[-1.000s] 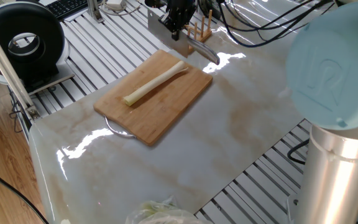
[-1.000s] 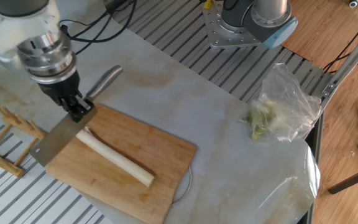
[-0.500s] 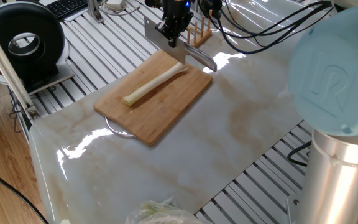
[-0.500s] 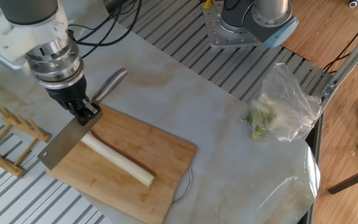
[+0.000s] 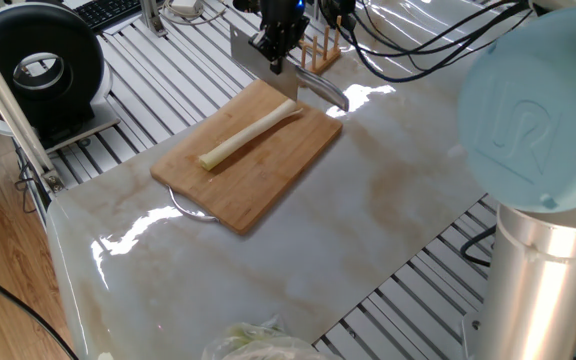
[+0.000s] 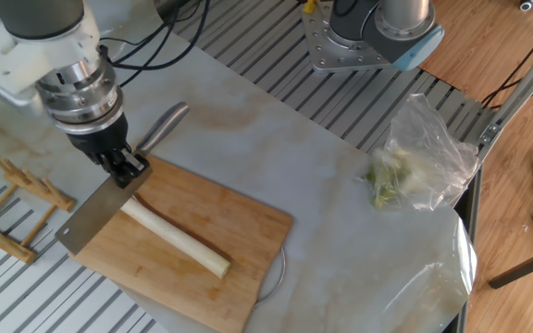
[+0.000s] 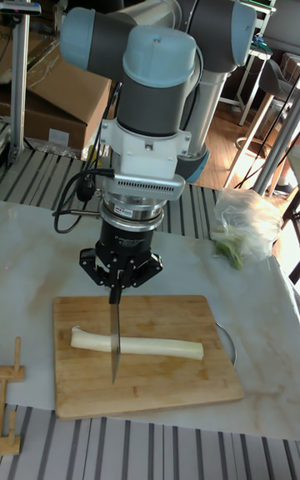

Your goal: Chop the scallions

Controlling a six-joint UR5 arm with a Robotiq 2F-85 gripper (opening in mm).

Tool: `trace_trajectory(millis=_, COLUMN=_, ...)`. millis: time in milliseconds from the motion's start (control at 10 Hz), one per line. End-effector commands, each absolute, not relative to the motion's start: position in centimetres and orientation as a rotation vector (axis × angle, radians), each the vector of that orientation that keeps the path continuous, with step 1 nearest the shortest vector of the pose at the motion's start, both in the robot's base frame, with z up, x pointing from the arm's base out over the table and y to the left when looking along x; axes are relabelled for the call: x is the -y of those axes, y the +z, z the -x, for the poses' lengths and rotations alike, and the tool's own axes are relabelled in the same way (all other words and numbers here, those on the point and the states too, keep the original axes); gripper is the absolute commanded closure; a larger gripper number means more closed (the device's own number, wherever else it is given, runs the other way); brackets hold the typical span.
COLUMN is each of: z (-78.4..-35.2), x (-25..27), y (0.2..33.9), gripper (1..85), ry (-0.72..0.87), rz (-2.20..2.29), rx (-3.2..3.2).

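Directly beneath the jaws' cleaver (image 7: pixel 114 338), the scallions (image 7: pixel 142 346) lie whole.

The robot arm's pale blue joint cap (image 5: pixel 528 110) bears an embossed "UR" logo; nothing else is legible.

In the other fixed view, the end effector (image 6: pixel 118 165) and its cleaver (image 6: pixel 95 219) fill the left end of the cutting board (image 6: pixel 239 231). The wooden rack (image 6: pixel 12 199) crowds the left edge. Bare desk (image 6: pixel 331 213) lies open at centre; the plastic bag (image 6: pixel 419 157) blocks the right.
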State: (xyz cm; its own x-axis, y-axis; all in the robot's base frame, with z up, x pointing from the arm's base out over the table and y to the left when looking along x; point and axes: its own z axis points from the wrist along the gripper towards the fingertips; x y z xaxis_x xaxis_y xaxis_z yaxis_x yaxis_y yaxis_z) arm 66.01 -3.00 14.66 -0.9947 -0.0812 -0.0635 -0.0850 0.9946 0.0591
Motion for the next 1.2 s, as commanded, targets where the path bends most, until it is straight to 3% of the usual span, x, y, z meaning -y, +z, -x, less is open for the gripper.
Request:
trace_trajectory(millis=0, z=-66.1, x=2.4, y=15.1, gripper=84.3, ry=0.127, rz=0.071, rx=-3.074)
trace_trajectory(millis=800, z=-65.1, x=0.5, y=14.8, gripper=84.3, ry=0.151, rz=0.096, rx=-3.091)
trace_trajectory(millis=1100, z=-65.0, x=2.8, y=14.6, gripper=84.3, ry=0.011, rz=0.123, rx=-3.1)
